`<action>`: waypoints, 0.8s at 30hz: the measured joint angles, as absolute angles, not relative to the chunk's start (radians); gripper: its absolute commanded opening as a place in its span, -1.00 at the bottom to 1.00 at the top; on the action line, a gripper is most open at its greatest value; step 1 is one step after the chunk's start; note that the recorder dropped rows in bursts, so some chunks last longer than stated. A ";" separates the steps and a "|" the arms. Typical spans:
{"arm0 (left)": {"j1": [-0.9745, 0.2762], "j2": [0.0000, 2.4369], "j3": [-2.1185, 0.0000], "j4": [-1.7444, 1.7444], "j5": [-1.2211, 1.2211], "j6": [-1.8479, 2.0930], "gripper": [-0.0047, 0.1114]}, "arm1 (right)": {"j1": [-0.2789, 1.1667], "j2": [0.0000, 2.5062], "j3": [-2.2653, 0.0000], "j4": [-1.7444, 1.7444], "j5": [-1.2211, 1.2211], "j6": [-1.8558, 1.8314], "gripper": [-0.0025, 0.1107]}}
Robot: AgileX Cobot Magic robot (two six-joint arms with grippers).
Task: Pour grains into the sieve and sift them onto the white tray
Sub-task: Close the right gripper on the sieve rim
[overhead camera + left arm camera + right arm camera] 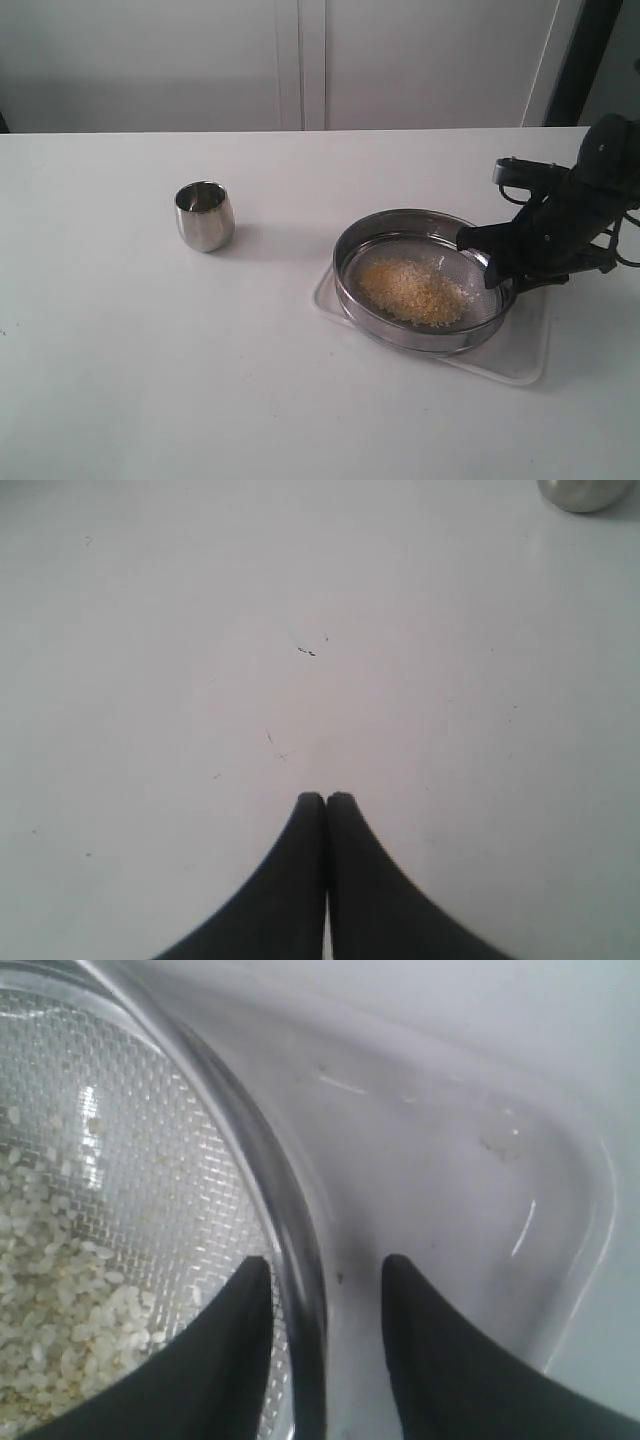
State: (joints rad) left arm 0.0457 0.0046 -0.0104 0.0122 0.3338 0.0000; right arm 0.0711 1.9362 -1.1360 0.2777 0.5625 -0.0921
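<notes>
The sieve rests on the white tray at the right of the table. A heap of yellow and pale grains lies on its mesh. My right gripper is open and straddles the sieve's right rim. In the right wrist view, one finger is inside over the mesh and the other is outside over the tray, with the rim between them and the grains beside. My left gripper is shut on nothing above bare table, and is not seen in the exterior view.
A small rounded steel cup stands upright on the left half of the table, apart from the tray. Its edge shows at a corner of the left wrist view. A few dark specks lie on the tray.
</notes>
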 measured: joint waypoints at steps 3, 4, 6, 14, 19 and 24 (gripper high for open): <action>0.046 0.005 -0.010 0.012 0.334 0.000 -0.92 | 0.071 1.948 -1.138 0.281 0.560 -0.092 -0.40; 0.046 0.005 -0.010 0.012 0.334 0.000 -0.92 | 0.071 1.949 -1.140 0.283 0.560 -0.090 -0.45; 0.046 0.005 -0.010 0.012 0.334 0.000 -0.92 | 0.071 1.953 -1.143 0.285 0.560 -0.090 -0.57; 0.046 0.005 -0.010 0.012 0.334 0.000 -0.92 | 0.071 1.959 -1.148 0.304 0.566 -0.068 -0.96; 0.046 0.005 -0.010 0.012 0.334 0.000 -0.92 | 0.071 1.960 -1.155 0.308 0.578 -0.039 -0.96; 0.046 0.005 -0.010 0.012 0.334 0.000 -0.92 | 0.071 1.949 -1.163 0.325 0.607 -0.030 -0.96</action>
State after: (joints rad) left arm 0.0457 0.0046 -0.0104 0.0122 0.3338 0.0000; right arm 0.0711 1.9487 -1.1635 0.3247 0.6067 -0.0296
